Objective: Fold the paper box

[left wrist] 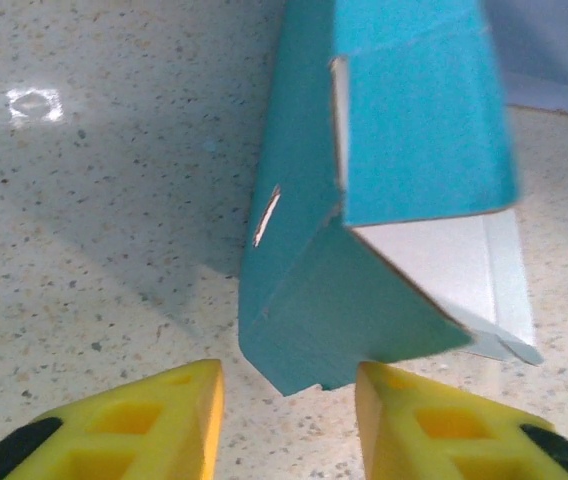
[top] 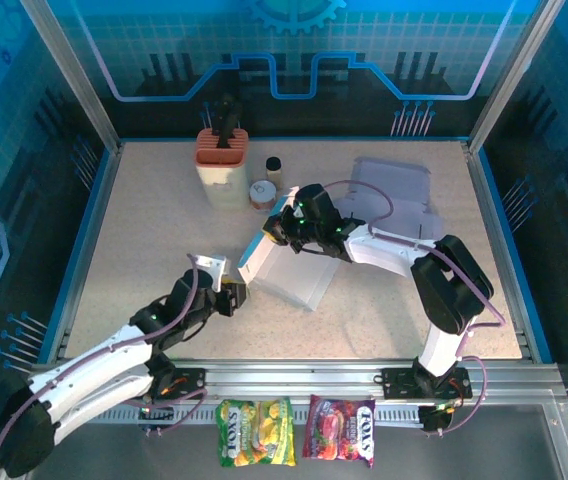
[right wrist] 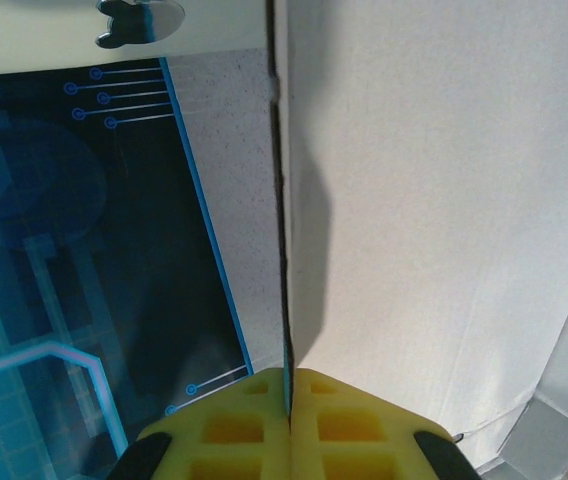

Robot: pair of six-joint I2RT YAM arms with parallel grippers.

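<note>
Just short of the lowest teal corner of the paper box (left wrist: 404, 130): left gripper (left wrist: 286, 378), yellow fingers (left wrist: 179, 420) partly spread, clasping nothing. Farther along the same carton, about midway along its raised wall: right gripper (right wrist: 289, 385), pressed tight on a thin card edge, white panel running off to one side of the pinch.

Likely trouble from here: closing or pushing at that free corner may skid the whole carton across the table (top: 144, 220) rather than crease it, since only one narrow pinch anchors it. May also crumple the angled flap if met off the score line. Could tear or slip at the right-hand pinch, being so close to the edge.

Mid-table, between the two arms: paper box (top: 299, 275), half erected. Teal outside, white inside. One long wall upright, with a small slot cut in it; corner flap folded inward at a slant; broad white panel flat on the surface.
</note>
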